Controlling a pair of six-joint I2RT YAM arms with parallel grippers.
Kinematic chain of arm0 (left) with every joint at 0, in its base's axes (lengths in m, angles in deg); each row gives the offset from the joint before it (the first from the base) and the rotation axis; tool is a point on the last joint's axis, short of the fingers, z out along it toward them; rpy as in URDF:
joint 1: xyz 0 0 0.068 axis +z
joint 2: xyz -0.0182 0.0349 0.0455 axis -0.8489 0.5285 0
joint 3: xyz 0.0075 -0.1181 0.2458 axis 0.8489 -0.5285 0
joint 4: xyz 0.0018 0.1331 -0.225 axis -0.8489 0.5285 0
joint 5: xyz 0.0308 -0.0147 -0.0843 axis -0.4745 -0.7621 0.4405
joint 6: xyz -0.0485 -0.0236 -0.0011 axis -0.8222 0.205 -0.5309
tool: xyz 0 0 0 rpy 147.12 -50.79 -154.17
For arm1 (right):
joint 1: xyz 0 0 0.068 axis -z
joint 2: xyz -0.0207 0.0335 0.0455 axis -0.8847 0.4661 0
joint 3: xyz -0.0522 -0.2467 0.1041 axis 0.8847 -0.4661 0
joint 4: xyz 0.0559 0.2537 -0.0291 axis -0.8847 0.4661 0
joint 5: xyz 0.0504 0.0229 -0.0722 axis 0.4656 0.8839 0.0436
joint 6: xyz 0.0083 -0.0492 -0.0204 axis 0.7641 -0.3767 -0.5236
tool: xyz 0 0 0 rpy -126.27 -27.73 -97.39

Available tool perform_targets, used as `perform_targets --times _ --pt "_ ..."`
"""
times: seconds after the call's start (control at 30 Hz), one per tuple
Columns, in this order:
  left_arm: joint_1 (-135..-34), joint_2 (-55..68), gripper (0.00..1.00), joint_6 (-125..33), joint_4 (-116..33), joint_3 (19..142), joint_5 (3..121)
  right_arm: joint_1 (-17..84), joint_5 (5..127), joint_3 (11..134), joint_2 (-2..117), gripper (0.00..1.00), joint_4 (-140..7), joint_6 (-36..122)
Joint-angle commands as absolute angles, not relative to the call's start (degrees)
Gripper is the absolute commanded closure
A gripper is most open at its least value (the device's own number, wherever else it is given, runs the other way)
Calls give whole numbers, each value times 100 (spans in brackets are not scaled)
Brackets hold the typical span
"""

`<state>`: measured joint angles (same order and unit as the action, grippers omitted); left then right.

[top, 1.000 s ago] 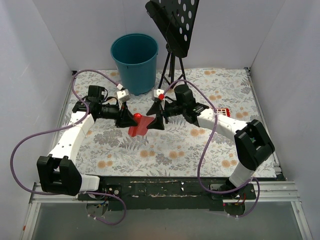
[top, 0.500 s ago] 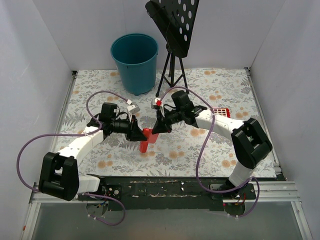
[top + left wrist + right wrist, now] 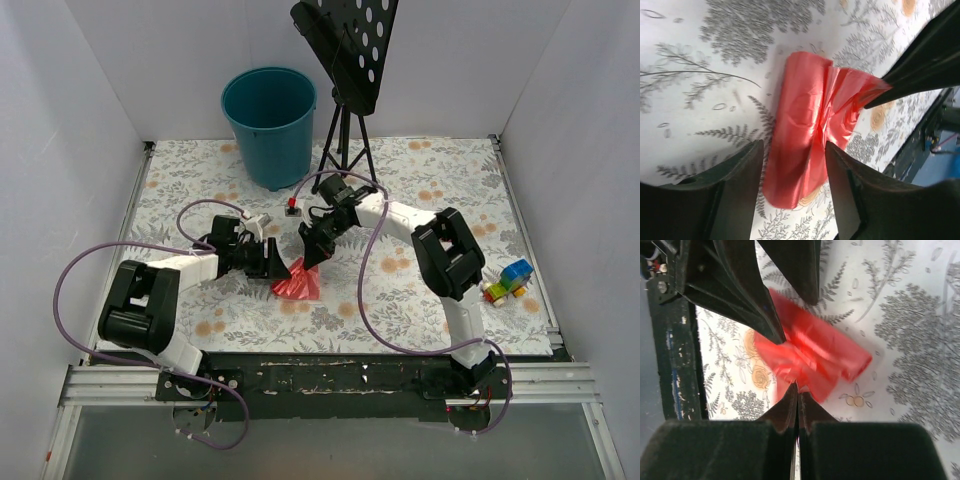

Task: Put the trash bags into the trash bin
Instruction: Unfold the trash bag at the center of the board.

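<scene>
Trash bag point(image 3: 297, 284): crumpled on table point(image 3: 420, 170), trash bin point(image 3: 268, 120) well apart at 12 o'clock. Grasp step judged in hand. Right tool point(image 3: 797, 387) pinched together on film edge; left tool point(image 3: 792, 147) held apart, bag end straddled. Next, likely: left closure, lift, carry toward 12 o'clock over rim.

The trash bag point(image 3: 815, 355) looks blurred beside the right tool point(image 3: 796, 386).

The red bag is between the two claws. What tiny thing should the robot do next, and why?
Probably close the left gripper. Its fingers stand open on either side of the trash bag, which lies on the table, while the right gripper pinches just one edge. Two grips should help lift it toward the trash bin at the far side.
</scene>
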<state>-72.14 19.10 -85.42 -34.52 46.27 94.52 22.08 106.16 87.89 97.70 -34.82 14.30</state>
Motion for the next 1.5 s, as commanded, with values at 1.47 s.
perform_targets --times 1.47 --pt "-7119 3087 43 -8629 -4177 5100 9804 3321 8151 9384 6818 99 706 -229"
